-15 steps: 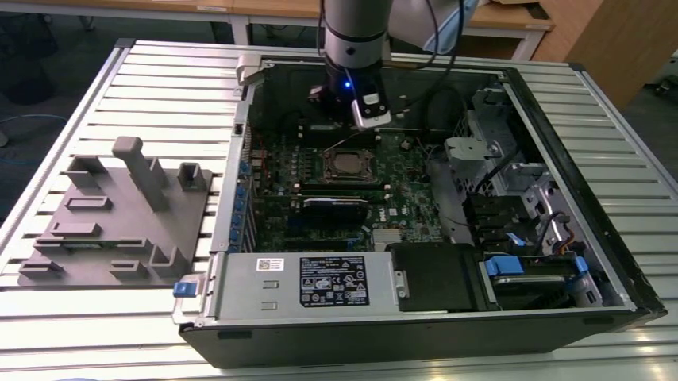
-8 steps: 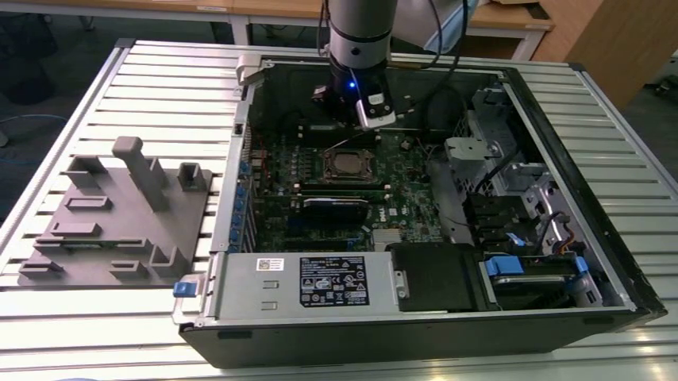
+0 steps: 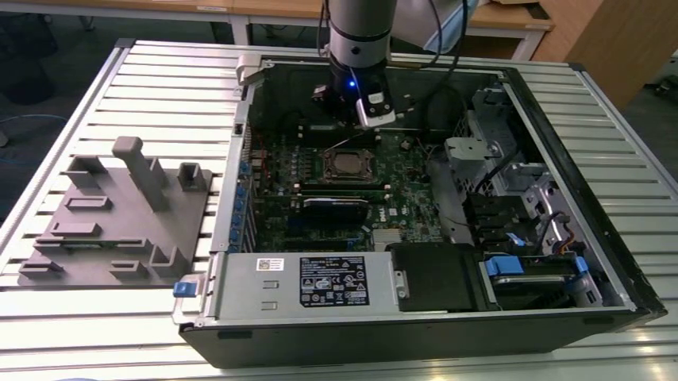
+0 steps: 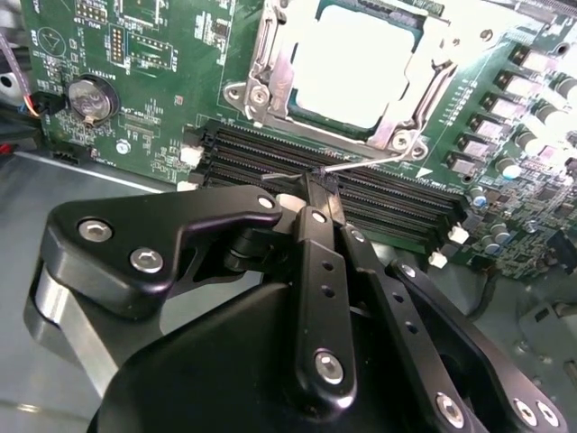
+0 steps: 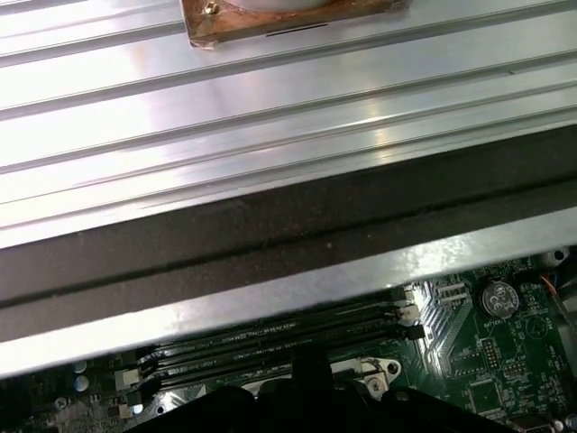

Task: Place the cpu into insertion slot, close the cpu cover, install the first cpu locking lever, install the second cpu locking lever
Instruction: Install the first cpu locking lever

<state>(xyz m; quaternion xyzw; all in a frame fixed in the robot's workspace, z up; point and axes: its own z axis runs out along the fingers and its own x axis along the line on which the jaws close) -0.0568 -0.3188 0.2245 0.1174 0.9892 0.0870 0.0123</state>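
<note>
The cpu (image 4: 361,63), a pale square chip, lies in the insertion slot (image 4: 261,90) on the green board. The silvery cpu cover (image 4: 431,54) lies flat around it. My gripper (image 4: 315,185) hangs just beside the socket, over the black memory slots. Its fingers are shut on the end of a thin wire locking lever (image 4: 370,161), which slants up off the board. In the exterior view the gripper (image 3: 364,127) sits just beyond the cpu (image 3: 348,164), inside the open computer case, with the lever (image 3: 344,143) slanting up to it.
Long black memory slots (image 4: 270,149) run under the fingers, and a coin battery (image 4: 90,97) sits beside them. The case walls (image 3: 551,135) close in the board. A power supply (image 3: 307,282) and drive bays (image 3: 529,270) fill the front. A grey fixture (image 3: 117,214) stands on the slatted table.
</note>
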